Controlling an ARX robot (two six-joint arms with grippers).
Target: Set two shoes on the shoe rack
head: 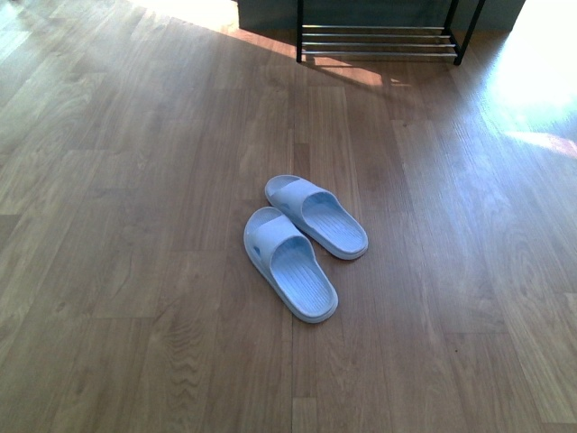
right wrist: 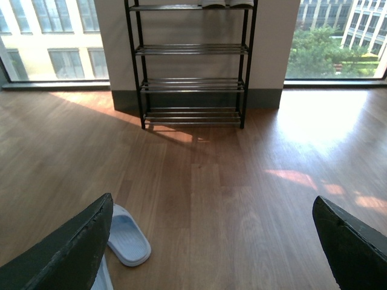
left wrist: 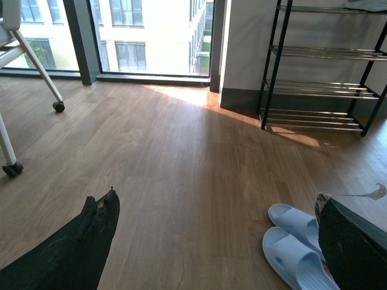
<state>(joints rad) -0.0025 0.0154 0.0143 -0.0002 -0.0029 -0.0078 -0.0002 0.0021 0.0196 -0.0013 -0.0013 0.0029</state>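
Note:
Two pale blue open-toe slides lie side by side on the wood floor, one (head: pixel 315 216) slightly farther than the other (head: pixel 290 263). Far behind them the black shoe rack (head: pixel 379 41) with chrome rails stands against the wall. Neither arm shows in the front view. In the left wrist view my left gripper (left wrist: pixel 217 196) is open over bare floor, and both slides (left wrist: pixel 295 222) (left wrist: pixel 296 263) lie by one finger (left wrist: pixel 354 241). My right gripper (right wrist: pixel 211 199) is open too, with one slide (right wrist: pixel 128 238) beside a finger (right wrist: pixel 72 254). The rack (right wrist: pixel 192 66) stands straight ahead.
A white chair frame on castors (left wrist: pixel 58 107) stands by the floor-to-ceiling windows (left wrist: pixel 151 36). Something pale (right wrist: pixel 227 3) rests on the rack's top tier, cut off by the picture edge. Bright sun patches (right wrist: pixel 293 176) fall on the floor near the rack.

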